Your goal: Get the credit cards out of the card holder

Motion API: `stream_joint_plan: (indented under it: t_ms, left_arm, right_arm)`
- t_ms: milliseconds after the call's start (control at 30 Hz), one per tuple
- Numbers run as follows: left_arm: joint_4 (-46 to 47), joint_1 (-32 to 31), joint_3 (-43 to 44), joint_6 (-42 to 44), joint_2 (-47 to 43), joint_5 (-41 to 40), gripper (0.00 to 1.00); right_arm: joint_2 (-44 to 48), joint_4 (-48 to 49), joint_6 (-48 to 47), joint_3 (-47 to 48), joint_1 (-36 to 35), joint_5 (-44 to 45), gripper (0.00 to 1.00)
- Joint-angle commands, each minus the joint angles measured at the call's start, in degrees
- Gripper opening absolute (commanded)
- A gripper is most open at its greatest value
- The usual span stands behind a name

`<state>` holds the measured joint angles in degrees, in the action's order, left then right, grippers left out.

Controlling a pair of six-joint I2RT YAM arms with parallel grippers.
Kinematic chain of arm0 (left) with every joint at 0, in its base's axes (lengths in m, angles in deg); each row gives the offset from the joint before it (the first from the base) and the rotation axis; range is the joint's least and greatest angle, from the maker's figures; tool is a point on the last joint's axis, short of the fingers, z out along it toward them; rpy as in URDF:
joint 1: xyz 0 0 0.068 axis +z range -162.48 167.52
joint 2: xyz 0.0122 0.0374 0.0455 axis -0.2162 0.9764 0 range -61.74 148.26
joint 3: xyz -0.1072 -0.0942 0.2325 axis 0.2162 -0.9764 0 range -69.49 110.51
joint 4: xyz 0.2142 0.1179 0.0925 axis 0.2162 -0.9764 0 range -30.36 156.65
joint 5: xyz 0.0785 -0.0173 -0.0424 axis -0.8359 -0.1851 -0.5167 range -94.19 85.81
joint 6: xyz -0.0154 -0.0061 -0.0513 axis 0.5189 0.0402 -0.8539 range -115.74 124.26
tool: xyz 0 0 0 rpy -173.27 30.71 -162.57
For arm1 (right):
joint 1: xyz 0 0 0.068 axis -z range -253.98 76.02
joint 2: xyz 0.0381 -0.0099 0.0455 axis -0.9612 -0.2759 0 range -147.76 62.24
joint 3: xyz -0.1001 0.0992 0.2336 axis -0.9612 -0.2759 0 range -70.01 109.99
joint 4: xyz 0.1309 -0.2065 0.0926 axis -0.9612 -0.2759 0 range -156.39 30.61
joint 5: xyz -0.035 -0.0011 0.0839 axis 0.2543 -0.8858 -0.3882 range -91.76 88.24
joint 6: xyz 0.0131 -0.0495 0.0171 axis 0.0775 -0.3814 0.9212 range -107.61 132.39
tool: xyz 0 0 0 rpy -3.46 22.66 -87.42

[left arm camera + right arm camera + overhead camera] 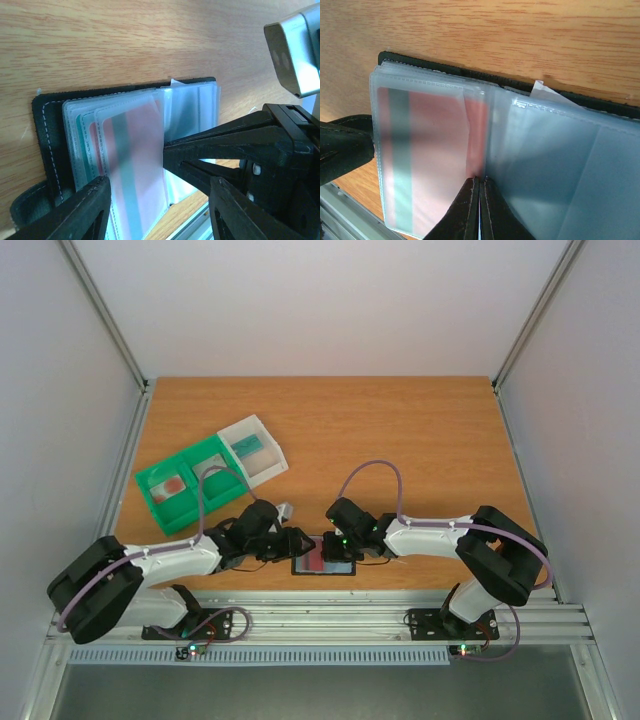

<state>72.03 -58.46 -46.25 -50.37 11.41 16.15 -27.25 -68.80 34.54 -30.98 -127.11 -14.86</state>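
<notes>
The black card holder (346, 569) lies open near the table's front edge, its clear sleeves fanned out. A red-pink card with a teal stripe (435, 150) sits in the top sleeve, and its right edge sticks out bare. My right gripper (480, 192) is shut on that bare edge at the holder's middle fold. My left gripper (159, 185) is open, its fingers (75, 210) straddling the sleeves from the left side. More teal and red-pink cards (87, 145) show in the lower sleeves. The right-hand sleeves (560, 165) look empty.
A green-and-white sorting tray (160, 502) stands at the back left, with a teal card (247, 447) in its white part and a red-pink one (175, 485) in a green part. The metal rail (330, 618) runs just in front of the holder.
</notes>
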Motion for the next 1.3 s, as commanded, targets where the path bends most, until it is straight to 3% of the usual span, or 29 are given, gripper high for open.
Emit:
stream_joint_plan:
  t_ms: [0, 900, 1267]
  left_arm:
    - [-1.0, 0.0, 0.7, 0.9, -2.0, -1.4, 0.55]
    - [3.0, 0.1, 1.4, 0.1, 0.1, 2.5, 0.55]
    - [2.7, 0.0, 2.3, -0.3, -1.9, 4.4, 0.35]
  right_arm:
    - [-0.1, -3.6, 0.5, -1.8, -0.5, 3.1, 0.04]
    - [-0.1, -2.6, 0.9, -2.3, -0.5, 3.0, 0.04]
    - [1.5, 0.4, 0.8, -2.8, -0.5, 0.1, 0.06]
